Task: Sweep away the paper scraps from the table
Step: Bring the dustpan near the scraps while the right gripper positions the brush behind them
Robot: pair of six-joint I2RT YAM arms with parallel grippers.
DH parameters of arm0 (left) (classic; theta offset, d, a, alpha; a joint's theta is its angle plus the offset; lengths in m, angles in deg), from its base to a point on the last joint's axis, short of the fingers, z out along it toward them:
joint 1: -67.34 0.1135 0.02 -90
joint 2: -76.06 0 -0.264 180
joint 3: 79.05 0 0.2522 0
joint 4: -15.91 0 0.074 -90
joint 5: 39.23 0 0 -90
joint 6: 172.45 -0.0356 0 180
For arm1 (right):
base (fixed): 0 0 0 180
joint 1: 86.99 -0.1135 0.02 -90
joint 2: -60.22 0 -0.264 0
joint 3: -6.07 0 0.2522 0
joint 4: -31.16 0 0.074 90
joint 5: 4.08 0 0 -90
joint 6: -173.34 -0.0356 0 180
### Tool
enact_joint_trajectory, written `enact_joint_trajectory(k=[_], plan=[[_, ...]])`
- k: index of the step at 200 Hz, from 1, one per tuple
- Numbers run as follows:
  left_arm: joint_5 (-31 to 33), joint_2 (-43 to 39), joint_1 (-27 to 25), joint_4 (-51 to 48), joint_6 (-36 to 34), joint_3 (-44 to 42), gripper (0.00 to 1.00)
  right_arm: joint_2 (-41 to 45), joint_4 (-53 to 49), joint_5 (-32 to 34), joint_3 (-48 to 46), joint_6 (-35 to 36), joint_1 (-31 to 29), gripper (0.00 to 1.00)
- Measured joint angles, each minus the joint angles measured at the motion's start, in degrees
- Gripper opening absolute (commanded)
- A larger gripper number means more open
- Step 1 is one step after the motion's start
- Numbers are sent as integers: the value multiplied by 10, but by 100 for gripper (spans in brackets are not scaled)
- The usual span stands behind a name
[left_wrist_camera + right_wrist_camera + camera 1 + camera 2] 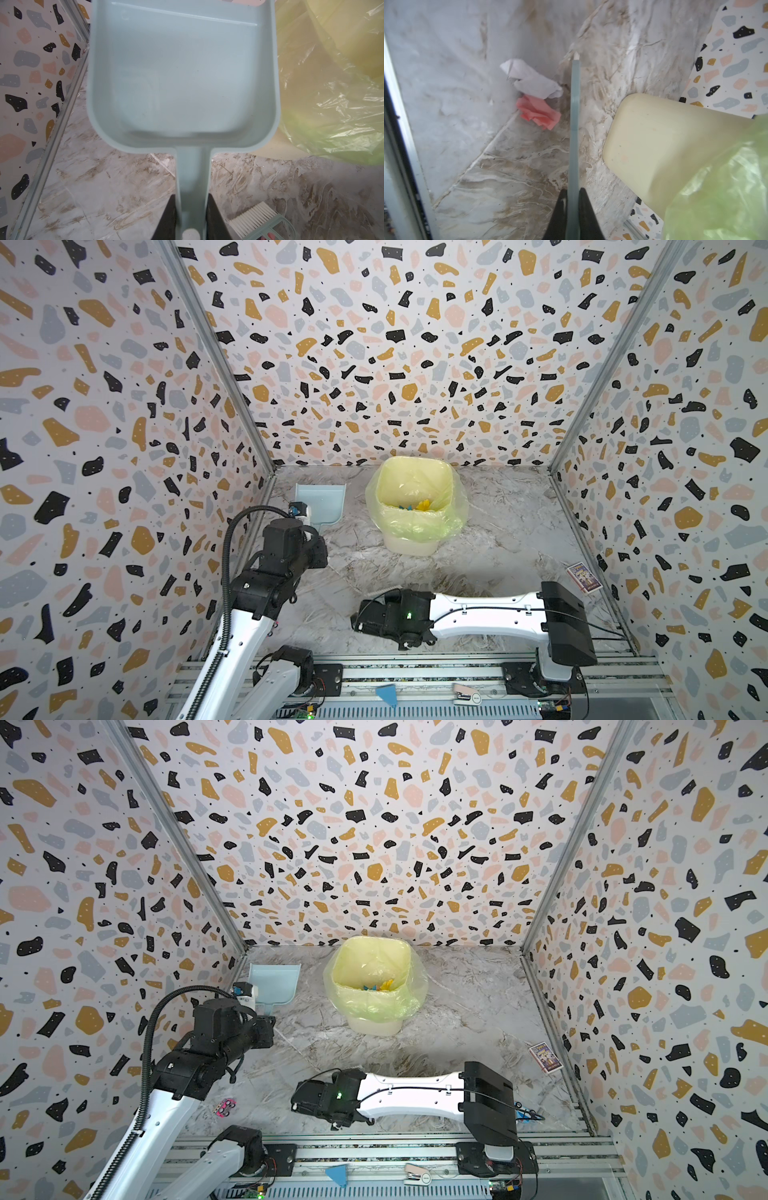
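1. Left claw (192, 200) grips the handle of the pale blue plastic dustpan (182, 79).
2. Right claw (573, 193) grips the thin grey-green plastic brush (575, 124).
3. White crumpled paper scrap (531, 81) and pink crumpled paper scrap (538, 113) lie on the marble-patterned table (508, 187), just beside the brush; further scraps (423, 504) sit in the lined cream bin (409, 545).

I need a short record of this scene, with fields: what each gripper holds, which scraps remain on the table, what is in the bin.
left gripper: shut on the dustpan handle; pan empty
right gripper: shut on the brush, seen edge-on
loose on the table: white scrap, pink scrap, next to each other, beside the brush
bin: bag-lined; blue and yellow scraps inside
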Motion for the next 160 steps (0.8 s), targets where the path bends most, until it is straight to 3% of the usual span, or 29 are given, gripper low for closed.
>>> enact_joint_trajectory(k=[37,67,105,160], plan=[[-4,0,0,0,2,0,5,-13,-73,-69,165,-56,11,0],[-4,0,0,-1,2,0,5,-27,-109,-223,216,-122,47,0],[4,0,0,-6,2,0,5,2,-53,-405,105,-247,142,0],[-3,12,0,-10,1,0,8,73,89,-521,-37,-434,192,0]])
